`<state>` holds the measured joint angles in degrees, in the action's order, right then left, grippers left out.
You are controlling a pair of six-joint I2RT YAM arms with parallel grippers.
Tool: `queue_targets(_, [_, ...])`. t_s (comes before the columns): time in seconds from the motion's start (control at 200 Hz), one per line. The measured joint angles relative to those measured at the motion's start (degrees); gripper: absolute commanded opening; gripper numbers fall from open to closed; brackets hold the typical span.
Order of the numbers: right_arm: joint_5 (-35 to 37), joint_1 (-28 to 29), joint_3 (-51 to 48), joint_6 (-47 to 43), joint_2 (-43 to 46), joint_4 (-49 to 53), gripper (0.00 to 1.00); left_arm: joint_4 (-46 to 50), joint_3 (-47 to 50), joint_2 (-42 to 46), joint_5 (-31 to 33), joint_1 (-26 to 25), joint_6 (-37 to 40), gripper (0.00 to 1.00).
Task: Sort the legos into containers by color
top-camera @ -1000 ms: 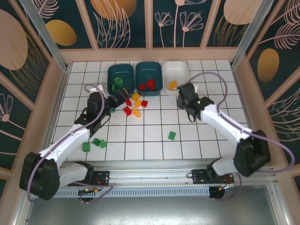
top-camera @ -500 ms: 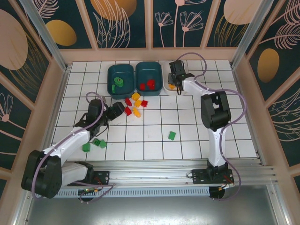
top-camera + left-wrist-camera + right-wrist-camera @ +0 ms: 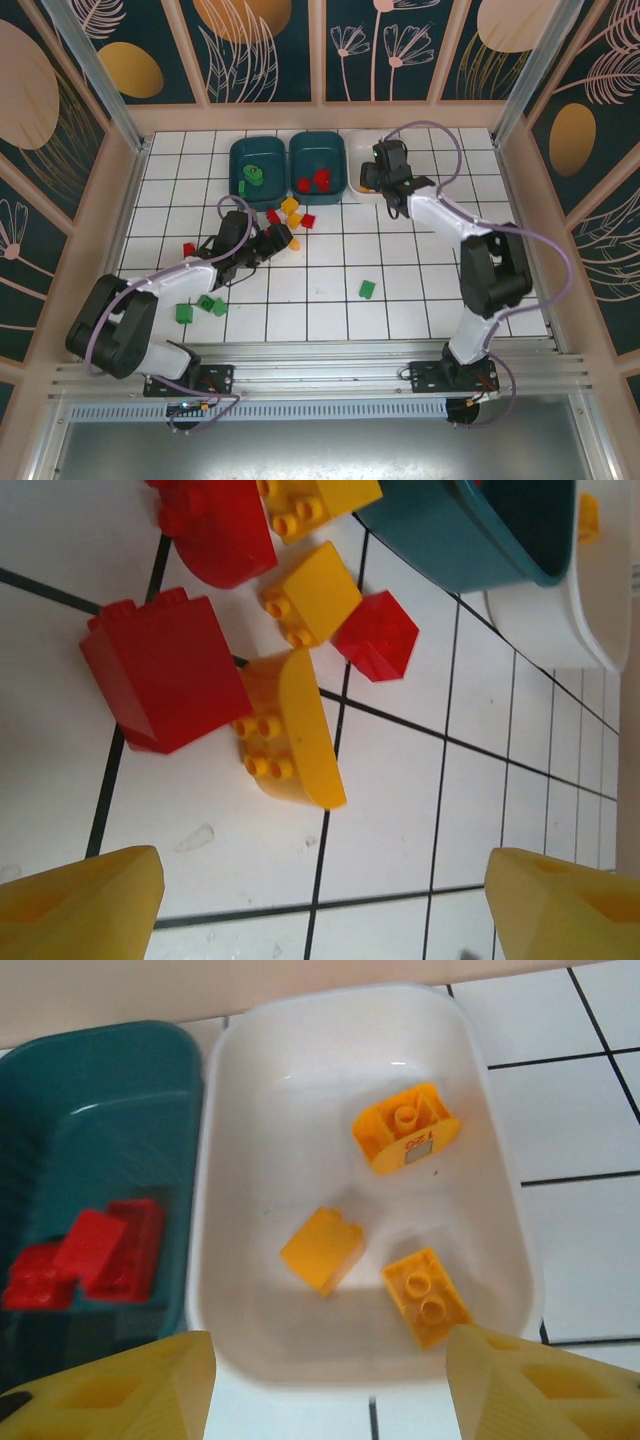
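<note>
My left gripper (image 3: 268, 240) is open and low over the tiles beside a loose pile of legos; its fingertips (image 3: 80, 910) have nothing between them. Just ahead of it lie a big red brick (image 3: 165, 670), a curved yellow brick (image 3: 290, 730), another yellow one (image 3: 310, 595) and a small red one (image 3: 377, 635). My right gripper (image 3: 378, 178) hangs open and empty over the near rim of the white tub (image 3: 505, 1210). In that tub lie three yellow-orange bricks (image 3: 322, 1248). The middle teal tub (image 3: 317, 145) holds red bricks (image 3: 90, 1255). The left teal tub (image 3: 240, 155) holds green ones (image 3: 250, 175).
Stray legos lie on the white tiled table: a red one (image 3: 188, 248) left of my left arm, green ones (image 3: 183, 313) (image 3: 210, 304) near the front left, and one green (image 3: 367, 289) at mid front. Raised walls ring the table.
My left gripper has slid right up to the red and yellow pile and narrowed a little. My right gripper has come to the white tub and spread its jaws wider.
</note>
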<state>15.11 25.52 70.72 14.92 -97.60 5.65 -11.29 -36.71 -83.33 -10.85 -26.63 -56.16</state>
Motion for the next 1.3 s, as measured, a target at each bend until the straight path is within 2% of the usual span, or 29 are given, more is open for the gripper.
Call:
queue_targets(0.11, [0.5, 3.3, -10.9, 0.9, 7.4, -5.3, 0.63, -0.7, -3.9, -5.2, 0.4, -0.1, -2.3, 0.68])
queue_targets(0.215, [0.8, 4.9, -18.6, 1.6, 10.1, -9.4, 0.63, -1.4, -6.3, -8.9, 0.7, -0.3, -3.9, 0.6])
queue_targets(0.455, [2.4, 4.8, -30.8, 3.5, 14.1, -15.0, 0.63, 0.6, -9.7, -12.6, 1.5, -3.1, -5.9, 0.58])
queue_targets(0.656, [2.6, 4.5, -34.1, 5.0, 18.3, -20.5, 0.63, 3.2, -13.3, -14.8, 4.6, -5.0, -6.5, 0.59])
queue_targets(1.066, [2.8, 4.0, -35.4, 6.6, 17.9, -24.0, 0.62, 16.5, -26.8, -22.2, 11.8, -6.3, -6.3, 0.52])
queue_targets(1.301, [2.8, 3.7, -35.5, 6.7, 17.8, -24.4, 0.62, 21.8, -28.8, -22.8, 13.0, -6.5, -6.3, 0.53])
